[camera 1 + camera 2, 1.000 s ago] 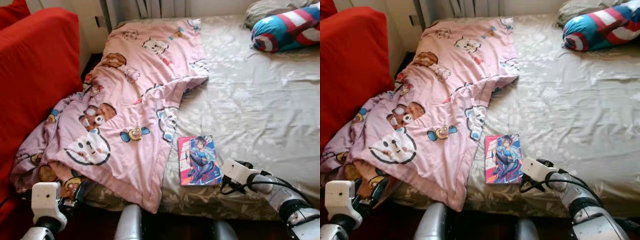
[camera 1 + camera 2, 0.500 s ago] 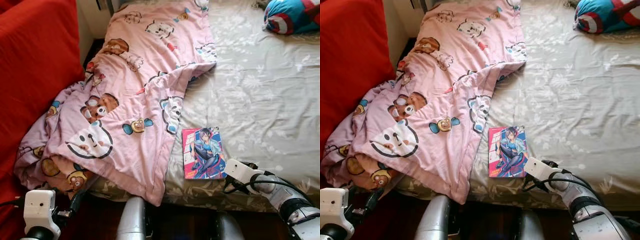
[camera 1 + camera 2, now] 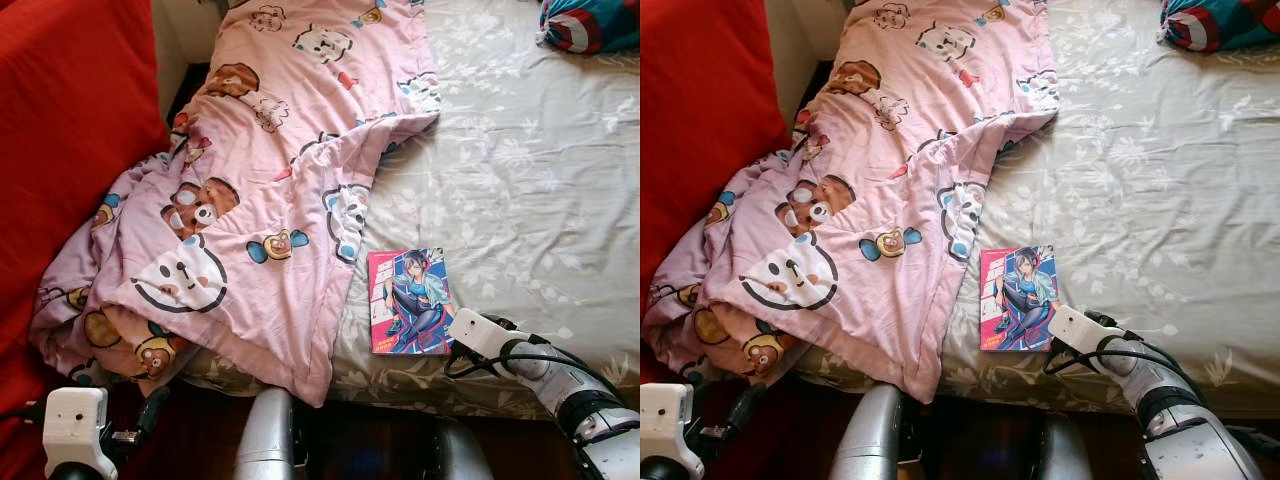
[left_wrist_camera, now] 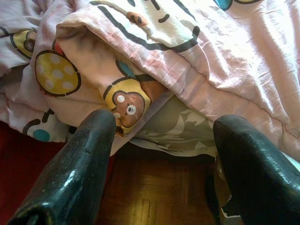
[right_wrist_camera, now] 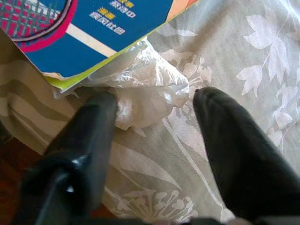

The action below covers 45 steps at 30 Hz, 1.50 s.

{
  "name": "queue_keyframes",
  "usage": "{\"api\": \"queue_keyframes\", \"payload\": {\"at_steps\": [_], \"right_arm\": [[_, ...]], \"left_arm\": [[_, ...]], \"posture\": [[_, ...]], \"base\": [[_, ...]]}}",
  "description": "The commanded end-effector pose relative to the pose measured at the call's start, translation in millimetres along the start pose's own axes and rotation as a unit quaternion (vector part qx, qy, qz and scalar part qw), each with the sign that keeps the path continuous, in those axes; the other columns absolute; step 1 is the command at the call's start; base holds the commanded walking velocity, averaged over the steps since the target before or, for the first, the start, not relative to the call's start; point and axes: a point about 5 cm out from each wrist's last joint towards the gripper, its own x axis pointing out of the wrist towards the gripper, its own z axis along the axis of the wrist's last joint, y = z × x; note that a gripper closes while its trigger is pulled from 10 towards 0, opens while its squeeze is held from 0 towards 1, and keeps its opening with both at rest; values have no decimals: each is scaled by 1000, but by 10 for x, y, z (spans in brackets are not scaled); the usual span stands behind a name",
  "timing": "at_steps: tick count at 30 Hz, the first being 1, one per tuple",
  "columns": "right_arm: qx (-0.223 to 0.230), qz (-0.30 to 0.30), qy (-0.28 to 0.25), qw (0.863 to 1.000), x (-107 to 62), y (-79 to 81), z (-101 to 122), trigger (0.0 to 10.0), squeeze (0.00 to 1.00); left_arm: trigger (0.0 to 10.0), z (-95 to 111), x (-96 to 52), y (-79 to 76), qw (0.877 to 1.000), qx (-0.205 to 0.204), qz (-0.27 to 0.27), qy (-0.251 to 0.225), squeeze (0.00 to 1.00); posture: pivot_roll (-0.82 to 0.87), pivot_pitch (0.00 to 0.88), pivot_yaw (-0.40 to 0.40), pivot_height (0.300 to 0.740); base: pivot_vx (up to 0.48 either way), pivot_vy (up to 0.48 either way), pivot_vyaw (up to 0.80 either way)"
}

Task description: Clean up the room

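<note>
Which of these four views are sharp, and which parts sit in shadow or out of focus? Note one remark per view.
Left eye view: evenly daylit and sharp on the pink blanket, floor under the bed in shadow. Right eye view: the same, the comic book crisp. Left wrist view: blanket folds sharp, near black fingers soft. Right wrist view: crumpled white wrapper bright, fingers blurred.

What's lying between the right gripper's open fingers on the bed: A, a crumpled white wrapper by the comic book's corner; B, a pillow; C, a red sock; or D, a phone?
A: in the right wrist view, the crumpled white wrapper sits between the right gripper fingers, against the comic book corner.
</note>
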Motion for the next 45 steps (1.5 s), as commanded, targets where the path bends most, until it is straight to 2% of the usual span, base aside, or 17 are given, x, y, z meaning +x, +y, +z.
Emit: {"api": "queue_keyframes", "payload": {"at_steps": [1,3,4,5,6,7,18,27,28,29,30,31,45], "right_arm": [[3,7,10,1000,2,52,-44,1098,0],[3,7,14,1000,3,61,-55,1412,0],[4,7,15,1000,3,66,-58,2667,0],[3,14,19,1000,6,94,-69,8078,0],[3,14,19,1000,6,94,-69,8078,0],[0,17,20,1000,7,111,-74,10000,0],[4,30,20,999,22,209,-63,10000,0],[12,-19,28,999,17,128,-80,10000,0],[13,-22,28,999,17,123,-80,8667,0],[13,-25,28,999,16,119,-81,4745,0],[13,-25,28,999,16,119,-81,4745,0],[13,-26,28,999,16,119,-81,0,0],[17,-13,37,999,18,233,-139,0,0]], "left_arm": [[10000,-34,-70,37,1000,3,10,16,0],[10000,-42,-81,38,1000,2,11,17,0],[10000,-43,-83,38,1000,2,11,18,0],[10000,-45,-85,38,1000,2,11,19,0],[10000,-45,-85,38,1000,2,11,19,0],[10000,-46,-86,38,1000,2,11,20,0],[10000,-34,-106,16,1000,8,4,23,0],[10000,-40,-145,8,1000,11,5,27,0],[10000,-44,-147,7,1000,11,5,27,0],[10000,-49,-149,7,1000,11,5,28,0],[10000,-49,-149,7,1000,11,5,28,0],[10000,-50,-149,5,1000,11,4,28,0],[10000,-64,-135,-16,999,17,-1,33,0]], "posture": [[264,288,109,624],[265,290,108,624],[266,289,108,624],[266,289,108,624],[266,289,108,624],[266,289,108,624],[275,288,112,624],[286,296,116,624],[285,296,116,624],[284,295,116,624],[284,295,116,624],[283,294,117,624],[278,291,117,624]], "base": [[0,0,0],[0,0,0],[0,0,0],[0,0,0],[0,0,0],[0,0,0],[0,0,0],[0,0,0],[0,0,0],[0,0,0],[0,0,0],[0,0,0],[0,0,0]]}}
